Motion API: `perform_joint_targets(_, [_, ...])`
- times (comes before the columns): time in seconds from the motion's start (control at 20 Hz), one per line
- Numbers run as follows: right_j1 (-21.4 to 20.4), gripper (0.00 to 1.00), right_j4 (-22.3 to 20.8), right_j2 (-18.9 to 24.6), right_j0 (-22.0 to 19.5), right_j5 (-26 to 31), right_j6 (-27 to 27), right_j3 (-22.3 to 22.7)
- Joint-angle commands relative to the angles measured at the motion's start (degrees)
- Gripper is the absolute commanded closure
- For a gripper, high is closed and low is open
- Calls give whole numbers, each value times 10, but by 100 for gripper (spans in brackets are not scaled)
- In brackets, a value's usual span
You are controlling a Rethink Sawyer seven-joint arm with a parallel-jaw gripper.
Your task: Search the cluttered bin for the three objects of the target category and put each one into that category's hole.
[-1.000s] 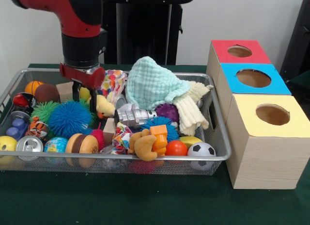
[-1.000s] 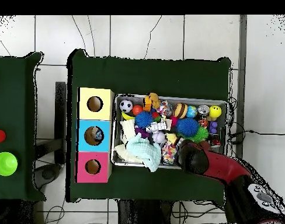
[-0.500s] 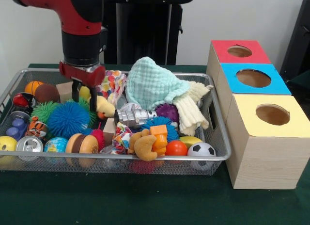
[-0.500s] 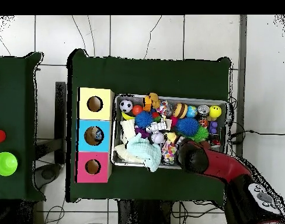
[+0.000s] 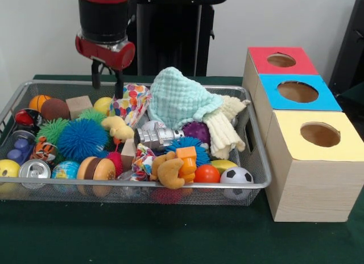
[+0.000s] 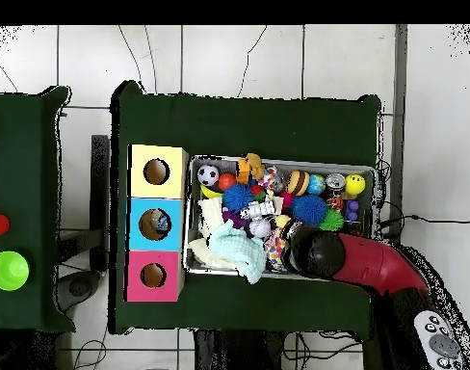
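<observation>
On the green bench (image 5: 170,241) the wire bin (image 5: 136,186) holds a heap of toys. Along its near rim lie a soccer ball (image 5: 236,175), an orange ball (image 5: 206,173), a toy burger (image 5: 96,168) and a drink can (image 5: 34,169). A wrinkly clear plastic lump (image 5: 132,184) shows low against the near mesh, under the other toys; I cannot make out any others. Behind sit a spiky blue ball (image 5: 82,139) and a silver toy robot. A mint knitted cloth (image 5: 182,98) lies toward the far side. To the right of the bin stand three boxes; the middle one has a blue top with the round hole (image 5: 297,91). Farthest back, the hand (image 5: 106,82) hangs above the bin's far rim, its two fingers (image 5: 119,85) fully apart and holding nothing.
</observation>
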Motion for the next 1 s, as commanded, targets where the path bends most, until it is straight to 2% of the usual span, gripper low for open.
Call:
perform_joint_targets(0.05, [-59, 0, 20, 12, 21, 122, -2, -24])
perform_joint_targets(0.15, [-39, 0, 1, -5, 39, 121, 15, -47])
perform_joint_targets(0.35, [32, 0, -25, -26, 56, 61, 54, -80])
perform_joint_targets(0.5, [85, 0, -37, -50, 72, 37, 74, -116])
perform_joint_targets(0.65, [116, 0, -34, -57, 78, 25, 74, -138])
perform_joint_targets(0.85, [152, 0, -20, -64, 84, 47, 71, -171])
perform_joint_targets(1.0, [182, 0, -3, -29, 61, 27, 38, -196])
